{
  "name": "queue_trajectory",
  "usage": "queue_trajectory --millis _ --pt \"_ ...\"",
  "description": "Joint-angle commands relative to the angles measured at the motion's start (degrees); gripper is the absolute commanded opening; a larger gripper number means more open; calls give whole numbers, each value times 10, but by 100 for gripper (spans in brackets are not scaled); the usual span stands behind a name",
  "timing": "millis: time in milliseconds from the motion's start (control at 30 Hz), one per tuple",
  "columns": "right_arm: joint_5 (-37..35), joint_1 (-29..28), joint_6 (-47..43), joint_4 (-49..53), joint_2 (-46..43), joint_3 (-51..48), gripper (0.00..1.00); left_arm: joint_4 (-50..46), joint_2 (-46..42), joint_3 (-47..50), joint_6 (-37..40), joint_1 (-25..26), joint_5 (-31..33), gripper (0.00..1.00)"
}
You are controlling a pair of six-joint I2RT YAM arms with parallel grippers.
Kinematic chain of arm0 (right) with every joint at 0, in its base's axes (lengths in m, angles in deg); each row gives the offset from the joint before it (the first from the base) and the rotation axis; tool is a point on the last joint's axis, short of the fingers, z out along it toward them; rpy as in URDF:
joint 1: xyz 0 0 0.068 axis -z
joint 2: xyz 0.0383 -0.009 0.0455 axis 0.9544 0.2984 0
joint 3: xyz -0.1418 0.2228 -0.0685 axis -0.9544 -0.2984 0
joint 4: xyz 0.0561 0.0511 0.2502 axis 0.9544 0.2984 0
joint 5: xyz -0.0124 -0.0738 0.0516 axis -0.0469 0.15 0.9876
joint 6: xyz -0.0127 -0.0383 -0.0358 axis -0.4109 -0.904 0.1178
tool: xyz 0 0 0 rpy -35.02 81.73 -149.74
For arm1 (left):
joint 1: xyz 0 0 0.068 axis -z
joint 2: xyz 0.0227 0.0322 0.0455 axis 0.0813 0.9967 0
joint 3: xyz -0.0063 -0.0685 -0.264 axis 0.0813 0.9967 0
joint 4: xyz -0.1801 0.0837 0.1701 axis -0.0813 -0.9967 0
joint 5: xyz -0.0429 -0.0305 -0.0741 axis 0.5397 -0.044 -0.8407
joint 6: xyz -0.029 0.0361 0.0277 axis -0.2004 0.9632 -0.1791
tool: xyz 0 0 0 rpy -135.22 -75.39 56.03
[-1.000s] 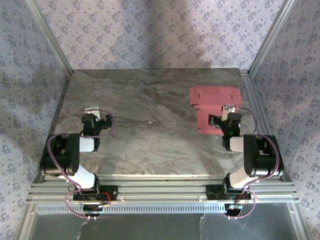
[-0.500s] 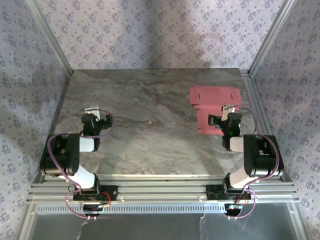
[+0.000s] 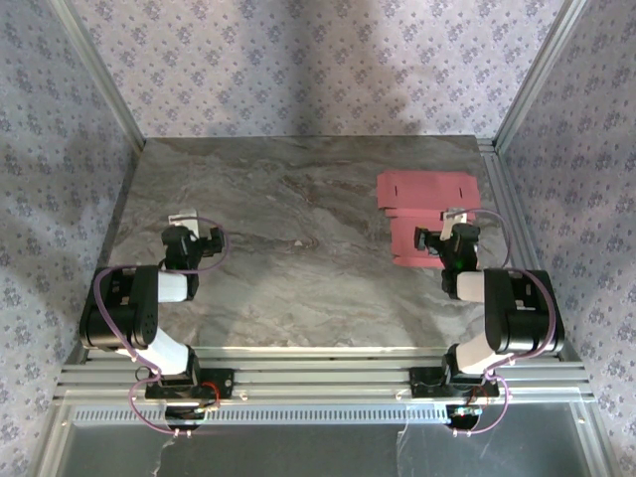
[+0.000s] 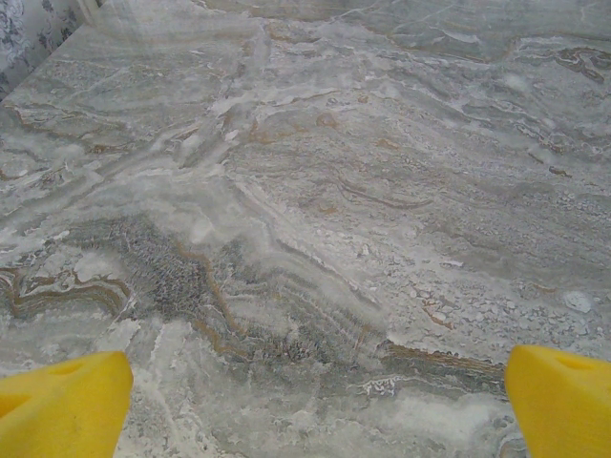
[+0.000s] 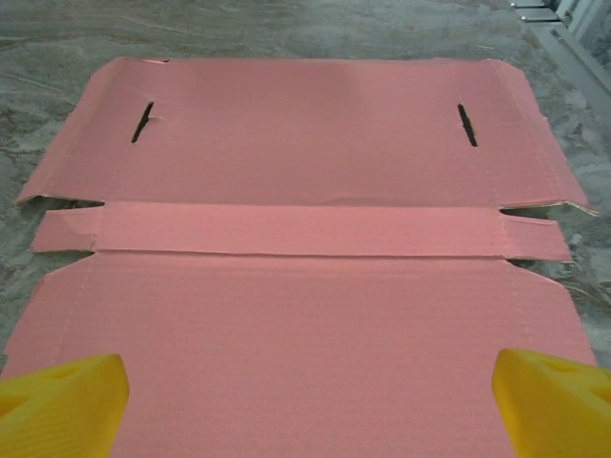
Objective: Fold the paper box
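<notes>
Your bench (image 3: 298,229) is a grey marbled slab. The box (image 5: 296,315) lies on its far right part as a flat, unfolded pink-red sheet, just ahead of the right arm (image 3: 502,308). From above, that arm's wrist covers the sheet's near right corner. In the right wrist view the near panel runs off the bottom edge, so its near end is cut off.

The right claw (image 5: 305,401) is spread wide over that near panel and holds nothing. Its yellow tips do not touch the card. The left claw (image 4: 315,401) is also spread wide with nothing in it, over bare bench on the left side, well apart from the box.

The sheet has a broad far panel, then a narrow strip (image 5: 296,230) between two creases, then the broad near panel. Short tabs stick out at both ends of the strip. The far panel carries a left slot (image 5: 142,121) and a right slot (image 5: 466,124), both dark and thin.
</notes>
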Motion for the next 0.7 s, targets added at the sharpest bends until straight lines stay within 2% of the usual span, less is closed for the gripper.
queue_trajectory --millis 0,67,100,167,200,267,300,333,367,400,433,500,567,600,667 --pt "-94 -19 1 90 -81 39 100 8 -4 -11 9 0 2 100" --pt "-134 -32 14 93 -141 46 100 -23 -31 -19 11 7 25 100" --pt "-149 -39 23 96 -177 61 100 -82 -63 -32 13 20 61 100" --pt "-188 -56 38 165 -219 140 100 -163 -127 -58 8 38 108 100" --pt "-210 -60 59 255 -224 206 100 -180 -165 -63 -3 46 128 100" --pt "-204 -43 182 465 -198 350 100 -210 -230 -82 -35 75 205 100" --pt "-190 -27 267 602 -172 429 100 -308 -258 -119 -133 77 258 100" --pt "-219 -25 367 731 -147 496 100 -526 -281 -193 -299 67 263 100" --pt "-223 -20 404 773 -135 509 100 -676 -288 -250 -410 52 239 100" --pt "-163 -7 379 734 -132 500 99 -719 -287 -277 -485 34 218 100" --pt "-113 -4 357 711 -122 498 100 -681 -285 -272 -501 4 109 100" --pt "-131 -18 402 804 -69 542 98 -622 -261 -269 -537 -17 -53 100" --pt "-96 -20 428 890 9 581 88 -659 -222 -308 -567 26 -97 100" --pt "-61 -15 433 914 55 594 79 -684 -205 -330 -561 61 -108 99" --pt "-5 -9 437 933 116 596 65 -723 -188 -357 -548 131 -105 96"
